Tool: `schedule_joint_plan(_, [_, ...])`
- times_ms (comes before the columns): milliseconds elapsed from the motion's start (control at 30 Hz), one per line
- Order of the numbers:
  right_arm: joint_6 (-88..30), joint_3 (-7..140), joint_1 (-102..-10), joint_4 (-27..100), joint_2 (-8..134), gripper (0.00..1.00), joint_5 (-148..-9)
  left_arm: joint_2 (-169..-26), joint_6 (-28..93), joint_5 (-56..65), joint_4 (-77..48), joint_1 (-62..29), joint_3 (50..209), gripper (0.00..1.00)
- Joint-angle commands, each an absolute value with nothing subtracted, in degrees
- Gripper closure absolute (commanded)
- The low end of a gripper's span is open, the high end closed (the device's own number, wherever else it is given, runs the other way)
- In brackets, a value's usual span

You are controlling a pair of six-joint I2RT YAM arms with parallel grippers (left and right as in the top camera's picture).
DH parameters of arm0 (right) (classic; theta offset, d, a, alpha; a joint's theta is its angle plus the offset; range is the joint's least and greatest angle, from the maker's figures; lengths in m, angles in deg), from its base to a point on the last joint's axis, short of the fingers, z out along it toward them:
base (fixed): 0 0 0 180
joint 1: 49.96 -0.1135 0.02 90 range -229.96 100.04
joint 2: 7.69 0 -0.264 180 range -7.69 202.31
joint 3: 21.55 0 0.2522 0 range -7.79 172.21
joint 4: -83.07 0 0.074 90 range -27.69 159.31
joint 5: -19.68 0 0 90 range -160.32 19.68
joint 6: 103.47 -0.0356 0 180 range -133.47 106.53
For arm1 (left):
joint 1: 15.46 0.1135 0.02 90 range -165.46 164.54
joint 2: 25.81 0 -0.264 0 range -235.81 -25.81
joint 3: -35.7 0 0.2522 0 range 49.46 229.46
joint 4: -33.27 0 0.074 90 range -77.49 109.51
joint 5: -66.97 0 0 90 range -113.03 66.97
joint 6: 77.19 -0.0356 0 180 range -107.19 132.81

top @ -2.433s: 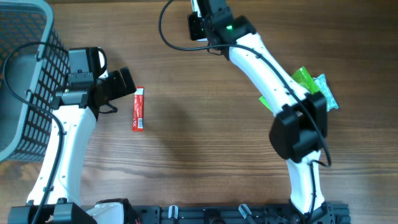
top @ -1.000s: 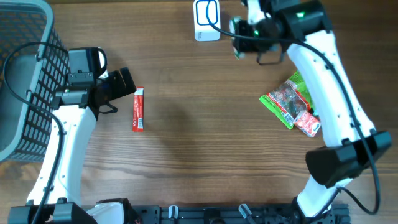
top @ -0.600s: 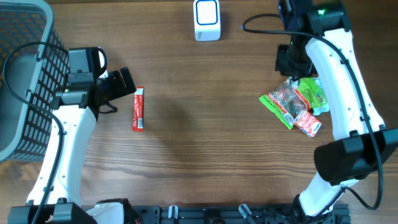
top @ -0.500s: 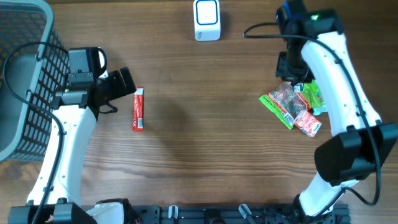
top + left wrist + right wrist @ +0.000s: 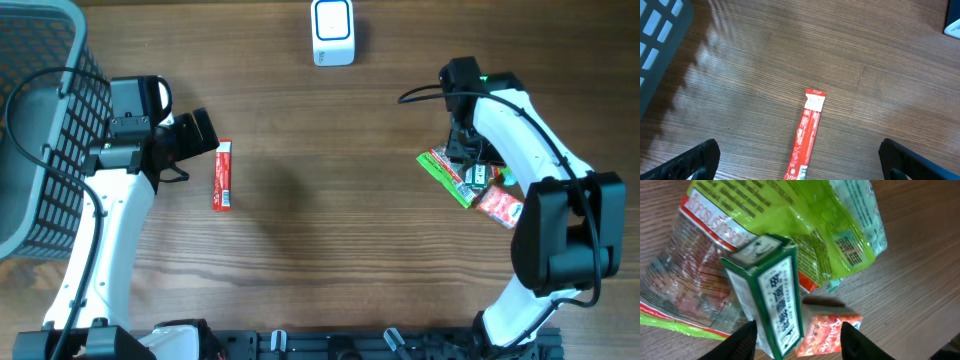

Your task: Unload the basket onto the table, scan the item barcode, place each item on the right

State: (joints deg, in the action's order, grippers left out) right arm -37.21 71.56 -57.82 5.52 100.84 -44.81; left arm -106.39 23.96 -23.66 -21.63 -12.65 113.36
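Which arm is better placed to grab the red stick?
Left. Its open gripper hangs just beside the red stick, which lies free between its fingers in the wrist view. The right gripper is across the table, over the snack pile.

A brown wooden counter (image 5: 320, 240) is filling the whole overhead view, its grain running left to right. Thin seams (image 5: 862, 80) between the boards are showing in the left wrist view. Soft, even light is falling on the wood, and a blurred latticed shadow (image 5: 695, 65) is spreading across the upper left of that view. A black rail (image 5: 350, 345) is running along the counter's near edge.
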Motion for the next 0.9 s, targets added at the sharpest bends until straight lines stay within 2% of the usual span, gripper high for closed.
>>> schedule_joint_plan(0, [-32.1,71.2,-57.7,7.8,100.1,0.42,-50.7,-106.2,23.0,-24.2,-21.5,-12.4,113.3,0.0])
schedule_joint_plan(100, [-28.9,71.3,-57.7,10.3,100.0,0.43,-58.4,-106.2,23.0,-24.2,-21.5,-12.4,113.3,0.0])
schedule_joint_plan(267, [-22.2,71.5,-57.7,15.6,99.3,0.45,-79.8,-106.2,23.1,-24.2,-20.5,-12.4,113.3,0.0])
schedule_joint_plan(400, [-22.6,71.4,-57.8,17.2,99.2,0.37,-92.4,-106.2,23.1,-24.1,-19.1,-12.4,113.3,0.0])
schedule_joint_plan(433, [-22.6,71.4,-57.8,17.2,99.2,0.34,-93.3,-106.2,23.8,-23.2,-19.4,-12.4,113.3,0.0])
schedule_joint_plan(467, [-22.7,71.4,-57.8,17.2,99.2,0.2,-93.4,-106.2,23.7,-20.8,-21.0,-12.4,113.3,0.0])
schedule_joint_plan(500, [-22.7,71.4,-57.8,17.2,99.2,0.0,-93.4,-106.2,23.7,-17.1,-22.7,-12.4,113.3,0.0])
schedule_joint_plan(600, [-22.7,71.4,-57.8,16.6,99.2,0.0,-93.4,-106.2,23.7,-10.8,-26.4,-12.5,113.1,0.0])
schedule_joint_plan(867, [-30.6,71.4,-57.8,21.7,99.2,0.0,-93.3,-106.2,25.2,-10.9,-26.1,-12.7,105.1,0.0])
